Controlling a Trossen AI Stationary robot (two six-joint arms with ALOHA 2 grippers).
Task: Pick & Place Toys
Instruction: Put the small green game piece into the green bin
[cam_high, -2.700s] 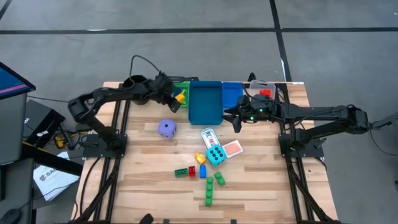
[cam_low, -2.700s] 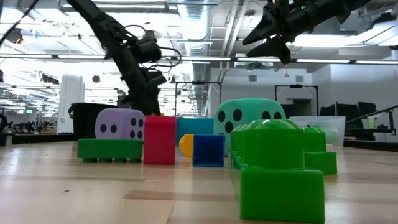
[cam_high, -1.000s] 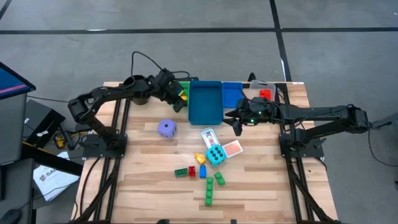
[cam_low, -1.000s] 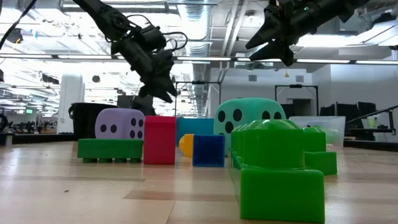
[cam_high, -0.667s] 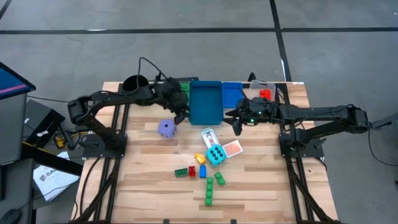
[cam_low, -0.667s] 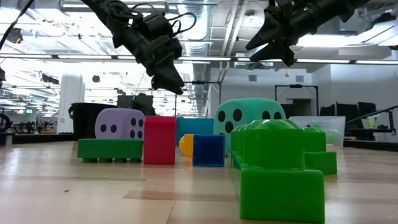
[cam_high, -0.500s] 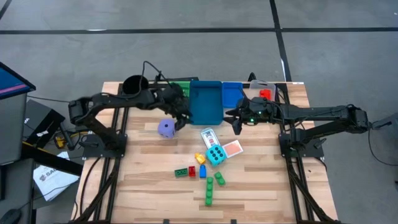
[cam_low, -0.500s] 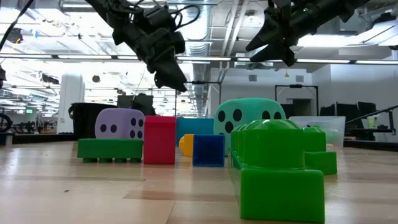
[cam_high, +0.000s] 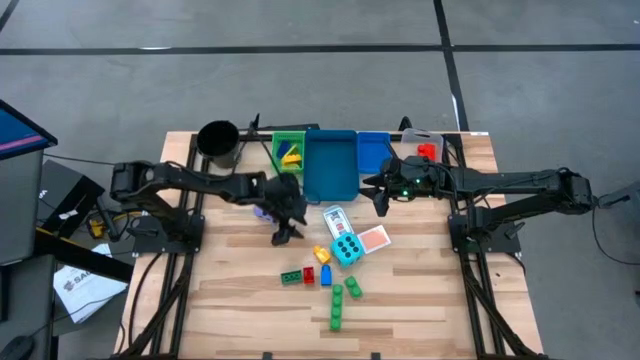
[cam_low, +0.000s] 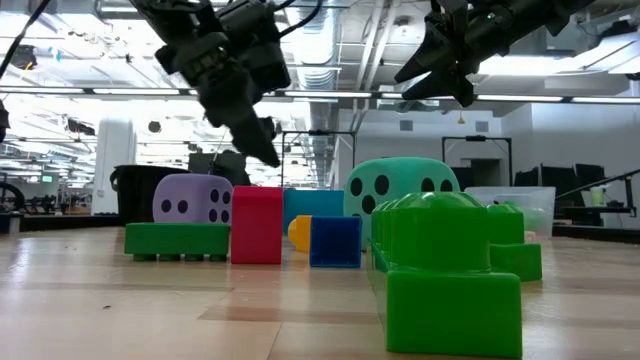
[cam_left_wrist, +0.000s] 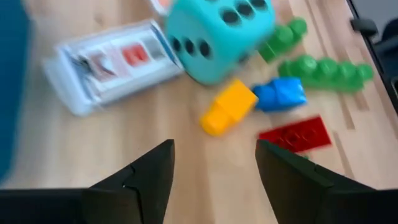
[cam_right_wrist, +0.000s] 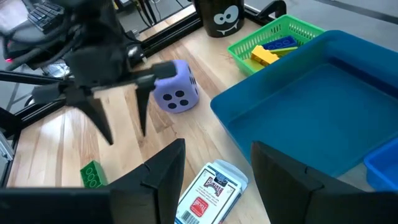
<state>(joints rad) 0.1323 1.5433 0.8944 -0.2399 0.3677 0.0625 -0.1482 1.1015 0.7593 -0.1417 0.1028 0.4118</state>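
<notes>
A: Where do we stand on the toys?

B: We judge we are early in the job. The green bin (cam_high: 288, 152) holds a yellow brick (cam_right_wrist: 265, 56) and a blue brick (cam_right_wrist: 278, 43), and something red sits in the clear bin (cam_high: 428, 146) at the back right, though we cannot tell what it is. The large blue bin (cam_high: 330, 166) looks bare inside.

A: And what is left on the desk (cam_high: 420, 290)?

B: Most of it. The purple die (cam_right_wrist: 175, 94) stands near the front of the green bin. The card box (cam_high: 335, 219) lies just in front of the large blue bin, with the cyan dotted die (cam_high: 346, 248) beside it and a loose card (cam_high: 373, 239) next to that. Close by are a small yellow brick (cam_left_wrist: 228, 107), a blue brick (cam_left_wrist: 278, 94) and a red brick (cam_left_wrist: 296, 134). A flat green brick (cam_high: 291, 277) and some green bricks (cam_high: 342, 299) lie nearer the front edge.

A: What are our arms doing?

B: Our left end effector (cam_high: 281, 232) hovers over the desk between the purple die and the card box, fingers apart and empty, pointing toward the brick cluster. Our right end effector (cam_high: 380, 201) waits above the desk beside the large blue bin, fingers apart, holding nothing.

A: So the next pick?

B: Probably from that cluster, but we cannot say which piece.
</notes>
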